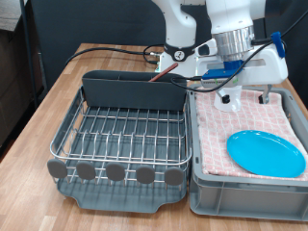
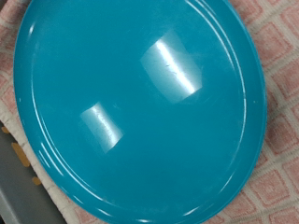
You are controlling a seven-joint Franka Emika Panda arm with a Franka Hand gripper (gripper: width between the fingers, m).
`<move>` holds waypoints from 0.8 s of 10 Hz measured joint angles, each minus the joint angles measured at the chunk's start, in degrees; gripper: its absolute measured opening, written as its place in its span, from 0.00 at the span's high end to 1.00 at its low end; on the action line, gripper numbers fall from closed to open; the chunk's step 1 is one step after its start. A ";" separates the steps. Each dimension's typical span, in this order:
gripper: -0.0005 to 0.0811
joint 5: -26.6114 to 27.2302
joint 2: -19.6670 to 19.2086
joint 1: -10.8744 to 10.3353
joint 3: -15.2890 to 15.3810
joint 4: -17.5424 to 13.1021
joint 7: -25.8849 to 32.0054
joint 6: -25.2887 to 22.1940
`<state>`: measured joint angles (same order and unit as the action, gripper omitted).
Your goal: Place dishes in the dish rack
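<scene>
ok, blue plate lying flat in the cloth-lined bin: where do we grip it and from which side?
Probably the rim. The blue plate lies flat on the pink checked cloth, so its broad face gives two fingers nothing to close on. The raised edge nearest the dish rack looks clearest; come from above, angled, one finger over the lip. The end effector hangs above the bin.

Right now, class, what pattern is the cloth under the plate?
Pink and white checks on the cloth beneath the plate; wrist view shows it best.

the plate (image 2: 140,107) is cut off by the wrist view's edges. in the exterior view, the end effector (image 1: 248,94) fingertips are spread wide apart. the spoon (image 1: 166,81) is largely hidden inside the caddy (image 1: 130,91).
</scene>
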<state>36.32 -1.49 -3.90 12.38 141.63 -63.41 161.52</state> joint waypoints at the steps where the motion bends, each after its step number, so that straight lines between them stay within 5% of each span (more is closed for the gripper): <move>1: 0.01 3.23 -0.30 0.00 0.45 0.02 3.42 0.77; 8: 0.01 4.70 -2.84 -0.08 1.15 0.18 5.48 3.60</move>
<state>41.03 -4.33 -3.99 13.52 141.81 -57.92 165.12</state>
